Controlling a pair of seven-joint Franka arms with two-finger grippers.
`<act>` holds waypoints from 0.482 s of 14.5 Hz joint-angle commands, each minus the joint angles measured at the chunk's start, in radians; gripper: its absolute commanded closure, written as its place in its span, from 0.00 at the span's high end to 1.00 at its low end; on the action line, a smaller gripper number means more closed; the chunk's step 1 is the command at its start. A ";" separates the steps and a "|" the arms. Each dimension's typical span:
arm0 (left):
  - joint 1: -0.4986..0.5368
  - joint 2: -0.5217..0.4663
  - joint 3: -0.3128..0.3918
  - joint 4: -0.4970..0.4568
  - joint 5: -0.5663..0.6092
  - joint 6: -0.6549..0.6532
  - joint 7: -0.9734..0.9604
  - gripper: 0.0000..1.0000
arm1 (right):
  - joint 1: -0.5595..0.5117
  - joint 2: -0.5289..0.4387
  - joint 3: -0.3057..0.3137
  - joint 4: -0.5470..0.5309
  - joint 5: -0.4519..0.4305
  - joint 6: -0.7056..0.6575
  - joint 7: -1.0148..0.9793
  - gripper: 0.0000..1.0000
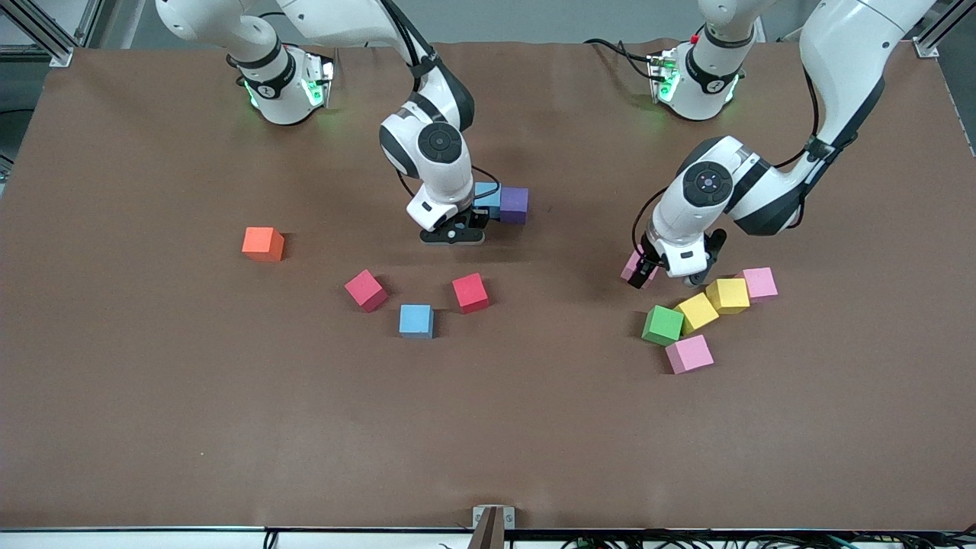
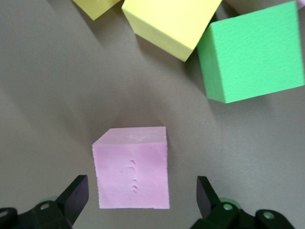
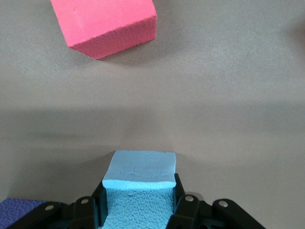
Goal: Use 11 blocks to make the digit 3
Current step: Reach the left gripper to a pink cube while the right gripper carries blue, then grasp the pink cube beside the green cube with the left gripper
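My right gripper (image 1: 454, 232) (image 3: 139, 188) is shut on a light blue block (image 3: 140, 186), low over the table; the hand hides that block in the front view. Beside the hand sit another light blue block (image 1: 488, 197) and a purple block (image 1: 514, 204). My left gripper (image 1: 667, 276) (image 2: 141, 183) is open and straddles a pink block (image 1: 632, 266) (image 2: 132, 167) on the table, with a gap at each finger. Two red blocks (image 1: 366, 290) (image 1: 470, 292) and a light blue block (image 1: 416, 320) lie nearer to the front camera.
Near the left hand sit two yellow blocks (image 1: 696, 311) (image 1: 728, 295), a green block (image 1: 662, 325) and two pink blocks (image 1: 759, 283) (image 1: 689, 353). An orange cube (image 1: 263, 244) sits alone toward the right arm's end of the brown table (image 1: 229, 419).
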 commanded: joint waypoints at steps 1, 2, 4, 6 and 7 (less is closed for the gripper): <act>0.032 0.008 -0.003 -0.025 0.048 0.034 -0.015 1.00 | 0.021 0.041 0.003 -0.011 0.019 0.009 -0.011 0.19; 0.032 0.008 -0.003 -0.025 0.049 0.042 -0.015 1.00 | 0.021 0.041 0.003 -0.013 0.019 0.009 -0.011 0.19; 0.032 0.013 0.000 -0.025 0.057 0.046 -0.017 1.00 | 0.021 0.041 0.003 -0.013 0.019 0.008 -0.010 0.19; 0.032 0.031 0.000 -0.025 0.072 0.046 -0.039 1.00 | 0.021 0.041 0.003 -0.014 0.021 0.008 -0.008 0.19; 0.032 0.048 0.002 -0.024 0.106 0.048 -0.073 1.00 | 0.021 0.041 0.005 -0.019 0.021 0.008 -0.008 0.19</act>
